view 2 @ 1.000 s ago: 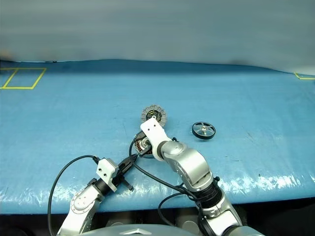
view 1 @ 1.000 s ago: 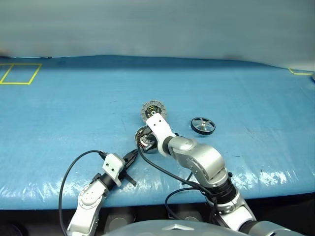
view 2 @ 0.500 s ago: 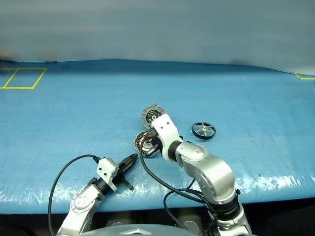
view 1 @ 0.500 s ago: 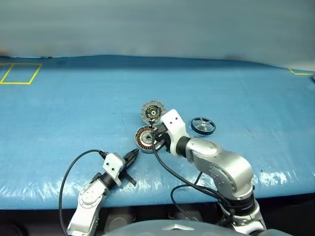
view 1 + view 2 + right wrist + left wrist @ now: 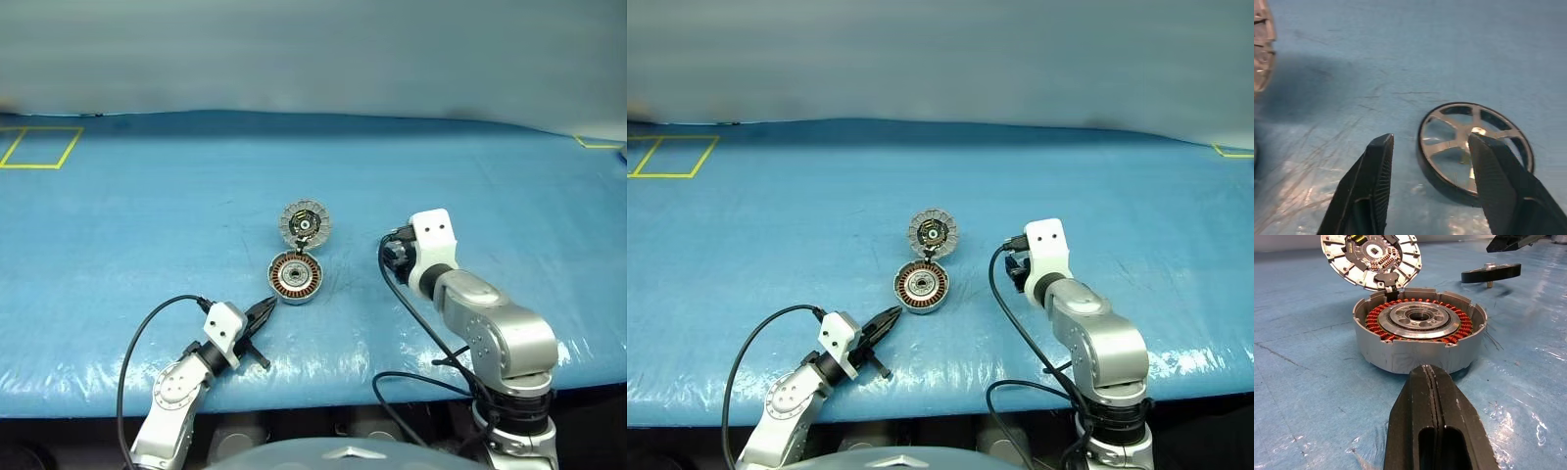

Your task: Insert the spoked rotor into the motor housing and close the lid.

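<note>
Black-fingered left gripper (image 5: 263, 311) kept closed, empty, near silver-grey round motor housing (image 5: 296, 277); white-silver round lid (image 5: 305, 223) hinged open behind. Black spoked rotor (image 5: 1475, 149) lying on blue table (image 5: 147, 215), framed by open right gripper (image 5: 1431, 161). Pickup step judged; descent and closing needed.

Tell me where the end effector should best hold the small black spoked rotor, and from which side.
Probably across the rim of the small black spoked rotor, coming from above. It lies flat on the blue table cover, so the thin rim offers two opposite outer edges; the right end effector already hangs open beside it.
</note>
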Robot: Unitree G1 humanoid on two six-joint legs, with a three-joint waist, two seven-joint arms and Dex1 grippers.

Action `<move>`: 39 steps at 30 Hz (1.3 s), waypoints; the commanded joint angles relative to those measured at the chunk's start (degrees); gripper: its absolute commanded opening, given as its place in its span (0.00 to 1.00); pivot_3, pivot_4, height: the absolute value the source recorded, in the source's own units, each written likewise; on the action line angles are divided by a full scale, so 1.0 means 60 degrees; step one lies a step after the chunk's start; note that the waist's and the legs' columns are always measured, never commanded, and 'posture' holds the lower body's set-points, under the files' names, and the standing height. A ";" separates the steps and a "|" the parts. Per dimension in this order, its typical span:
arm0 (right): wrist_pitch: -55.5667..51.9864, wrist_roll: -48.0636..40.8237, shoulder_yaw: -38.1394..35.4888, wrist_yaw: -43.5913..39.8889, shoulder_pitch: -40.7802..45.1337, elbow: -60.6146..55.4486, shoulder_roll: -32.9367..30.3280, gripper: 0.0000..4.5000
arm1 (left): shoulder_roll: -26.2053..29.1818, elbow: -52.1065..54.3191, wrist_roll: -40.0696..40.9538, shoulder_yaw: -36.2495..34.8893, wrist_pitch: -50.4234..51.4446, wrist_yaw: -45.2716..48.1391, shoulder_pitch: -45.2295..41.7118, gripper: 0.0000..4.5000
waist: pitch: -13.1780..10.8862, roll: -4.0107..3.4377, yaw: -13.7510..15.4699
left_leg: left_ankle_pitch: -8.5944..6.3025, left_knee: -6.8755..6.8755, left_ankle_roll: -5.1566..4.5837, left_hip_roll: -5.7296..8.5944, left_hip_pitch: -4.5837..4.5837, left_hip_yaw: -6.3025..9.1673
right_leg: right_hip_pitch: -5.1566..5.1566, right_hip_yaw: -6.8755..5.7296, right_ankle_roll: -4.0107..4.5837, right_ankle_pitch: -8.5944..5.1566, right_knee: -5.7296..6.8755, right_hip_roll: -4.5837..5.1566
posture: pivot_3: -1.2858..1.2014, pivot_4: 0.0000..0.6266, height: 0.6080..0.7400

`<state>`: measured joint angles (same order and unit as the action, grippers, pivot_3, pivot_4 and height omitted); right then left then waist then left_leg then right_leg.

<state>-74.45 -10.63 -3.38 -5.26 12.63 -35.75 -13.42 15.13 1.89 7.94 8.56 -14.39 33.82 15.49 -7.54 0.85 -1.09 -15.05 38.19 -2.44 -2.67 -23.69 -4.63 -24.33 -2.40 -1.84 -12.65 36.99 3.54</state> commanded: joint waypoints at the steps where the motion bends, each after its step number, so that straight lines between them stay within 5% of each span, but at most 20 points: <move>1: -0.0067 0.0227 -0.0327 0.0266 0.0370 0.0199 -0.0023 0.63 | 0.0008 0.0246 0.0076 0.0049 0.0056 -0.0012 0.0018 0.00 | 0.0001 -0.0002 -0.0002 | 0.0000 0.0000 0.0000 -0.0001 0.0001 0.0000 | 0.0000 0.0001 0.0000 0.0000 0.0000 -0.0001 | 0.52 0.24 1.00; 16: 0.0294 0.0835 -0.0371 0.0955 0.1342 0.2287 0.0462 0.63 | -0.0093 0.0371 0.0042 0.0081 0.0100 -0.0185 0.0194 0.00 | 0.0003 -0.0009 -0.0008 | -0.0001 -0.0007 -0.0003 0.0001 -0.0002 -0.0006 | -0.0003 0.0009 -0.0047 0.0027 -0.0002 -0.0003 | 0.52 0.24 1.00; 31: -0.0646 0.0803 0.0156 0.0820 0.0585 0.1444 0.0668 0.63 | -0.0096 0.0241 0.0047 0.0101 0.0016 -0.0213 0.0281 0.00 | 0.0011 -0.0021 -0.0021 | -0.0001 -0.0007 -0.0003 0.0000 0.0001 -0.0006 | -0.0001 0.0009 -0.0046 0.0026 -0.0002 -0.0003 | 0.52 0.24 1.00; 37: -0.0514 0.0868 0.0165 0.0824 0.0483 0.1532 0.0675 0.30 | -0.0111 0.0238 0.0047 0.0126 0.0003 -0.0207 0.0295 0.00 | 0.0029 -0.0011 -0.0028 | -0.0001 -0.0004 -0.0002 -0.0001 0.0012 -0.0007 | 0.0008 0.0009 -0.0038 0.0022 -0.0003 -0.0003 | 0.52 0.24 1.00; 39: -0.0502 0.0907 0.0291 0.0807 0.0491 0.1410 0.0574 0.29 | -0.0123 0.0230 0.0041 0.0120 -0.0010 -0.0226 0.0294 0.00 | 0.0033 -0.0016 -0.0028 | 0.0000 0.0001 -0.0003 -0.0002 0.0015 -0.0007 | 0.0013 0.0009 -0.0015 0.0009 -0.0004 -0.0002 | 0.52 0.24 1.00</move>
<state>-77.45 -5.55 -2.49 -0.20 16.28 -26.62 -9.39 14.71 2.65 7.93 8.72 -14.07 32.52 16.88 -7.34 0.76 -1.26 -15.05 38.21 -2.47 -2.67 -23.60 -4.69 -24.25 -2.34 -1.91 -12.61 36.96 3.54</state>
